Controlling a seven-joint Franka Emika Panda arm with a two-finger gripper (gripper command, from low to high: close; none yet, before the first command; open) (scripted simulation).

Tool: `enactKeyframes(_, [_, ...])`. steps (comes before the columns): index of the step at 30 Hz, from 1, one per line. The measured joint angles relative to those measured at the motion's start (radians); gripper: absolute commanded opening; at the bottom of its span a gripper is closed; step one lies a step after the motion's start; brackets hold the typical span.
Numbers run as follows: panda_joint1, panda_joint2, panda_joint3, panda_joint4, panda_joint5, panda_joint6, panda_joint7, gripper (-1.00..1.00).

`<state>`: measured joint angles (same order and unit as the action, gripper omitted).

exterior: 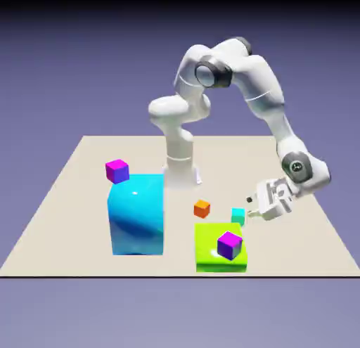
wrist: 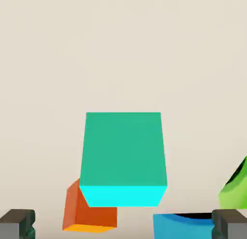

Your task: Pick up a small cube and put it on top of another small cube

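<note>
Exterior view: gripper is low at the exterior view's right, tilted, fingers pointing toward the exterior view's left. Cyan cube is just beside the fingertips, on the table, behind the lime block. Orange cube is on the table too, near the cyan one, toward the exterior view's left. Purple cube sits on the lime block. Big blue block with a curved top stands at the exterior view's left; magenta cube shows at its upper corner, can't tell if they touch. White arm is arched over from its base. Only this view has the arm, the purple cube and the magenta cube.

Hand view: jaws wide open, nothing held. This is the view that settles it; the exterior one is too small. Cyan cube is centered between the two fingertips left-to-right, further up the picture, touching neither. Orange cube is partly hidden behind it. Blue block is only a strip at the bottom edge, lime block a piece at the right edge.
</note>
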<state>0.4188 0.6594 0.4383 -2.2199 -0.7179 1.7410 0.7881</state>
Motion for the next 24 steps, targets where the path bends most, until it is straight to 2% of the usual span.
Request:
enactKeyframes(2, [0.000,0.000,0.000,0.000,0.001,0.000,0.000,-1.00])
enactKeyframes(5, [0.021,-0.057,0.055,0.086,0.075,-0.123,-0.057,-1.00])
enactKeyframes(17, [-0.396,-0.124,0.238,0.279,-0.408,-0.209,-0.579,-1.00])
enactKeyframes(19, [-0.399,-0.124,0.239,0.280,-0.411,-0.210,-0.582,-1.00])
enactKeyframes(21, [-0.442,-0.075,0.188,0.231,-0.489,-0.123,-0.538,-1.00])
enactKeyframes(22, [-0.443,-0.074,0.187,0.229,-0.491,-0.121,-0.537,1.00])
enactKeyframes(24, [-0.443,-0.074,0.187,0.229,-0.493,-0.121,-0.537,1.00])
